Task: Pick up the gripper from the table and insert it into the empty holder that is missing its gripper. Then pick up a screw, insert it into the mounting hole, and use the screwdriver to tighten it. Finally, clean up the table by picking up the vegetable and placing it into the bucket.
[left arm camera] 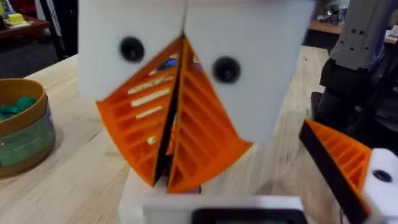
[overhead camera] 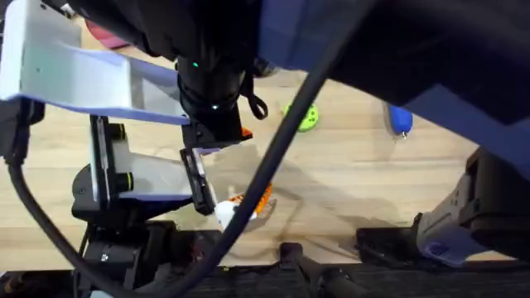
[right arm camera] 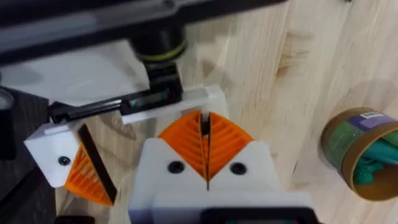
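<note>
My right gripper (right arm camera: 205, 121) is shut, its two orange ribbed pads pressed together with nothing clearly between them. In the left wrist view the same gripper (left arm camera: 163, 179) points down onto a white block (left arm camera: 211, 200) of my left gripper. One of my left gripper's fingers (left arm camera: 342, 158) stands far off to the side, so that gripper is open. I cannot tell a loose orange gripper piece from the mounted pads. The tan bucket (right arm camera: 345, 146) with a green band (left arm camera: 25, 134) holds the green leafy vegetable (right arm camera: 375, 163). The blue screwdriver (overhead camera: 400, 120) lies on the table at the far right.
A bright green round disc (overhead camera: 306, 117) lies mid-table. A dark arm (overhead camera: 207, 74) and a cable (overhead camera: 281, 149) hang close under the overhead camera and hide much of the table. A black stand (left arm camera: 354, 81) rises beside the grippers.
</note>
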{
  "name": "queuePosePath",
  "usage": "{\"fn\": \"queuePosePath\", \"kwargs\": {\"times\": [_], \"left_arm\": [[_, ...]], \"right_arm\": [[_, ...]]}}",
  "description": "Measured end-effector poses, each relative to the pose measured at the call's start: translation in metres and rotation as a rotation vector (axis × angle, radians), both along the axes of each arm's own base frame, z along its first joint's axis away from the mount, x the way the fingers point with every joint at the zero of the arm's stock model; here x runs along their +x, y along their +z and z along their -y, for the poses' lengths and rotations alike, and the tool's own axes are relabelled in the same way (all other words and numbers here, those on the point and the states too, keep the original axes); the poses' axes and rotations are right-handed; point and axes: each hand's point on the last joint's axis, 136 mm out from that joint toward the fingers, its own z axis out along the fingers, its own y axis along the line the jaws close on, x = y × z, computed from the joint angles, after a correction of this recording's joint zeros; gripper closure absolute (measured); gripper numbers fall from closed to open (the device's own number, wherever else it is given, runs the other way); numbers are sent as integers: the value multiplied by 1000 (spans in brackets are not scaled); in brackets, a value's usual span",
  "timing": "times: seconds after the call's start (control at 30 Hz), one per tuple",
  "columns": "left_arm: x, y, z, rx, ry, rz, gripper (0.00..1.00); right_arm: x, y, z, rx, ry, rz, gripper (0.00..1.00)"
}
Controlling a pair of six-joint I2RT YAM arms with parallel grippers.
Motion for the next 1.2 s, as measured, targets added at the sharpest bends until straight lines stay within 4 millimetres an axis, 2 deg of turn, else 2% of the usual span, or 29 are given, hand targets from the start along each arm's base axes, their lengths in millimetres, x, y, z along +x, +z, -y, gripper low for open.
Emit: {"fn": "queuePosePath", "kwargs": {"times": [0.27,0.3,0.33,0.5,0.53,0.9,1.0,1.2], "left_arm": [[0,0,0,0,0,0,12],[0,0,0,0,0,0,12],[-1,0,0,0,-4,0,12],[-1,0,1,0,-8,2,12],[-1,0,1,0,-8,3,12],[-1,0,1,1,-9,5,13],[-1,0,1,1,-8,5,13],[-1,0,1,1,-8,5,13]], "right_arm": [[0,0,0,0,0,0,995],[0,0,0,0,-7,-2,937],[1,0,0,1,-8,3,816],[3,-2,2,-9,-12,1,85],[3,-2,2,-10,-11,0,30],[2,2,3,4,-58,-10,8],[3,18,9,47,-124,-14,7],[17,66,37,186,-362,-27,8]]}}
